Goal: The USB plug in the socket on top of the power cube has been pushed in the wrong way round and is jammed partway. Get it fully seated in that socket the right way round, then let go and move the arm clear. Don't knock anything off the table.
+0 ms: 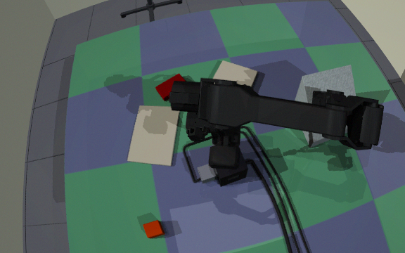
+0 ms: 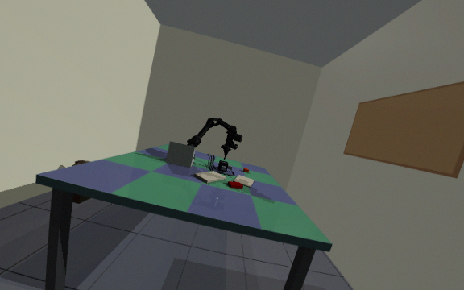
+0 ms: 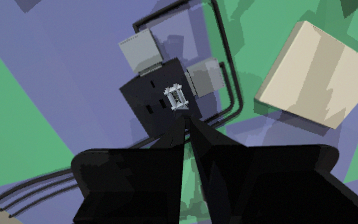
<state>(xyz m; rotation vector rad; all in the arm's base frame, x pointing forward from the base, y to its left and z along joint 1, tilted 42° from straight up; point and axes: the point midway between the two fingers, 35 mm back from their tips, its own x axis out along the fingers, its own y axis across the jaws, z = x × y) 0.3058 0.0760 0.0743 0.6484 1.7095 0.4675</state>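
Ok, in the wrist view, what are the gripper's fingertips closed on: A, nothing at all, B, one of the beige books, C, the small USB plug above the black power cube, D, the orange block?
A: the gripper pinches nothing at all.

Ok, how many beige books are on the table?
2. One book lies left of the cube; the other sits beyond the arm, partly hidden by it. More could be under the arm.

The power cube (image 1: 231,174) sits mid-bench (image 2: 143,189), the USB plug (image 3: 176,98) apparently above its top, cables (image 1: 280,197) trailing toward the near edge.
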